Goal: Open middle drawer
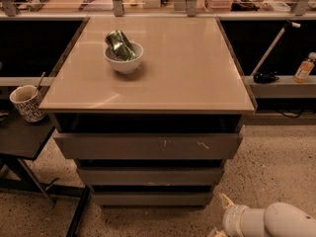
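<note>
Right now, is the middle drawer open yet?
Not yet. Nothing looks done: the middle drawer sits tucked in. The hand is low near the floor, to the right of it, touching nothing. Reaching and pulling is left.

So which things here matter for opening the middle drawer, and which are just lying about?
For the job: middle drawer; gripper, low right, near the floor.
Lying about: bowl holding a green can; mug at the left; bottle at the right; top drawer; bottom drawer.

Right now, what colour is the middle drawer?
Middle drawer: plain grey, camera view; gripper bottom right.
</note>
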